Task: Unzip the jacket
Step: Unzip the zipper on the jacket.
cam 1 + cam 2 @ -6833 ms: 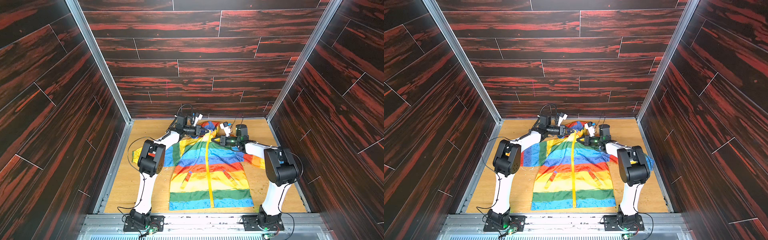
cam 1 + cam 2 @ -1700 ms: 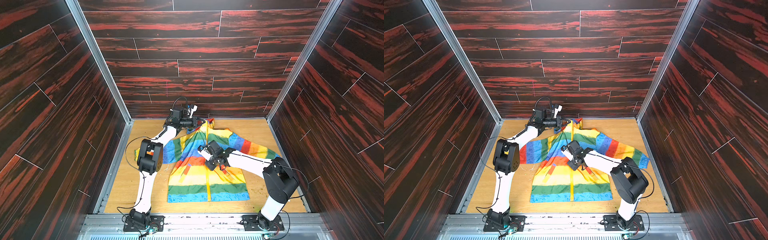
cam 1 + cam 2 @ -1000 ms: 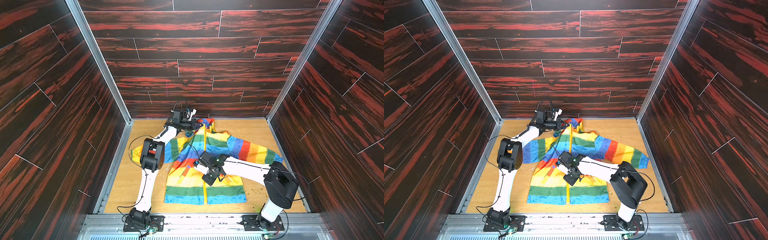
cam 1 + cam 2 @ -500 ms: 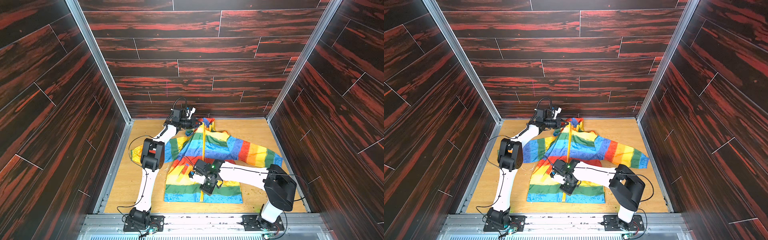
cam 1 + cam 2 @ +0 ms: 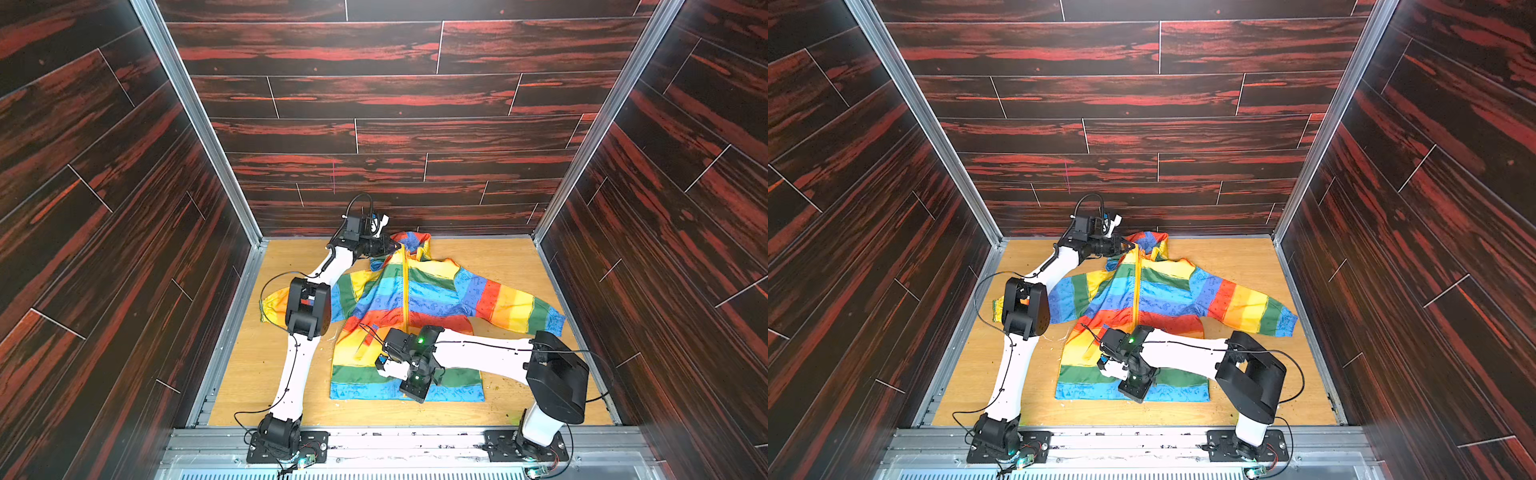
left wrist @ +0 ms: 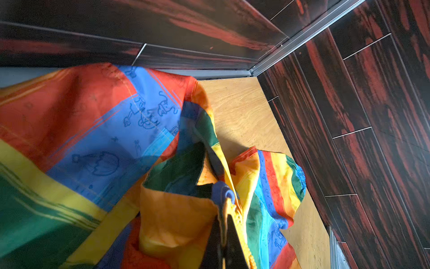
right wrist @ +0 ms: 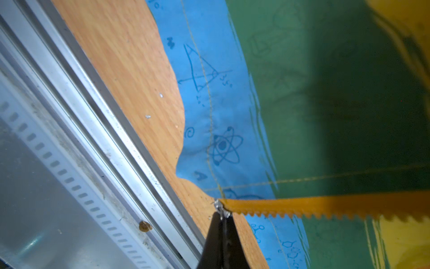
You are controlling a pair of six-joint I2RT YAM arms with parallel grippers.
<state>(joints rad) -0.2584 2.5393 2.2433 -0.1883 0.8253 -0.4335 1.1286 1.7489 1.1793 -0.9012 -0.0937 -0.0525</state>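
Right wrist view: with right gripper (image 7: 222,217) clamped, seemingly on pull (image 7: 219,206), at 6 o'clock hem (image 7: 197,139) of jacket (image 7: 325,116), left gripper (image 5: 390,246) pinching collar (image 6: 222,189) at 12, may jam there and drag it.

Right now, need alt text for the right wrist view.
The shut right hand pinches the metal zipper pull at the bottom edge of the jacket, where the toothed yellow zipper ends. A blue stripe with atom and triangle doodles borders a green stripe. Wooden table and a metal rail lie beyond.
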